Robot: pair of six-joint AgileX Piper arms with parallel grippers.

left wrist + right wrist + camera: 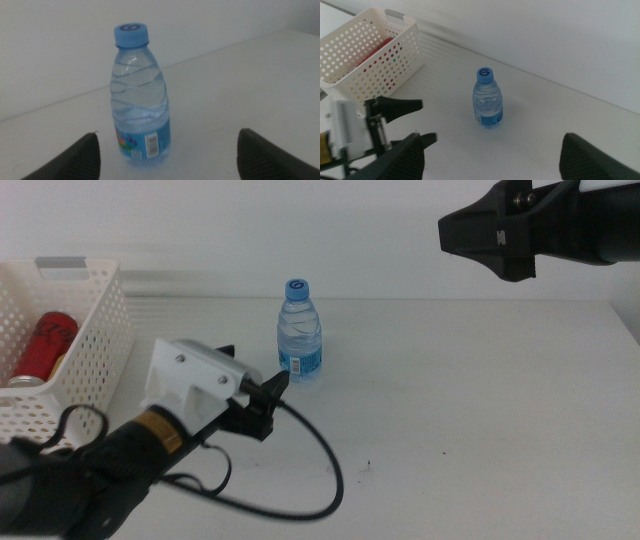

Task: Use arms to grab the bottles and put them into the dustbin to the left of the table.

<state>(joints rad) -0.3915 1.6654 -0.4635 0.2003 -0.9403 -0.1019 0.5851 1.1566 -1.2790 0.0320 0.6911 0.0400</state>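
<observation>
We note the water bottle (299, 330) upright, cap up, mid-table (480, 400), bare surface around; left claw (262, 402) open just short; right claw (478, 235) open, raised.

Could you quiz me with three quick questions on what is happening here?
1. True or false: the water bottle stands upright on the table.
2. What already lies in the basket? A) red can B) yellow tea bottle C) nothing
3. Fill in: the left hand, open, is near the ____.

Key: 1 true. 2 A, the red can. 3 water bottle; the right hand hangs high, away from it.
</observation>
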